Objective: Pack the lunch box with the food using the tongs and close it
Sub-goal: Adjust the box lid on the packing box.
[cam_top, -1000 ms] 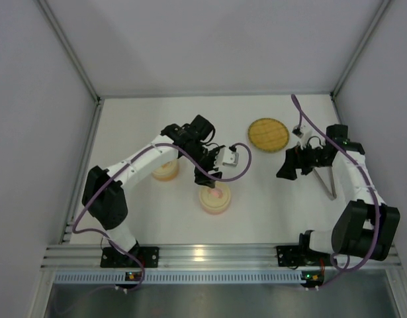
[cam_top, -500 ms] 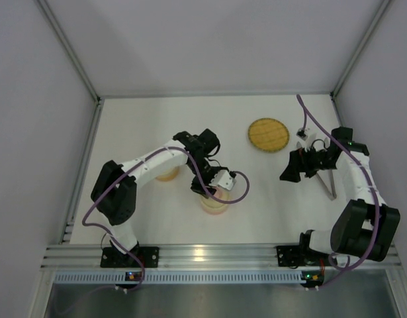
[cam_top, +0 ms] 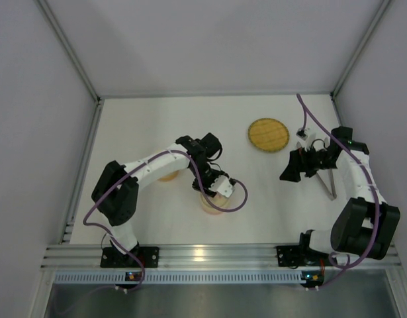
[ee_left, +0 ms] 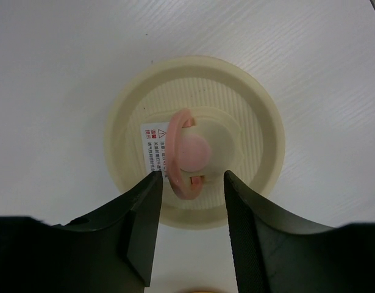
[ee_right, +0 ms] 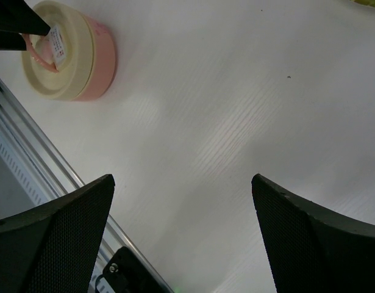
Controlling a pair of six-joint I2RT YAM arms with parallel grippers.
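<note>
While the left gripper (ee_left: 191, 178) stands half-parted astride the pink loop handle (ee_left: 186, 152) of the round cream ribbed lid (ee_left: 254, 122), not yet pinching it, the jaws should, I judge, close square and centred on that loop so the lid moves level. The right wrist view shows the lunch box's pink base (ee_right: 102, 67), at 10 o'clock. The right gripper (ee_right: 182, 178) gapes wide, holding nothing. Overhead, the slim silver metal tongs (cam_top: 329, 184) lie at 4 o'clock and the round yellow woven plate (cam_top: 268, 135) at 2 o'clock. No food is visible.
</note>
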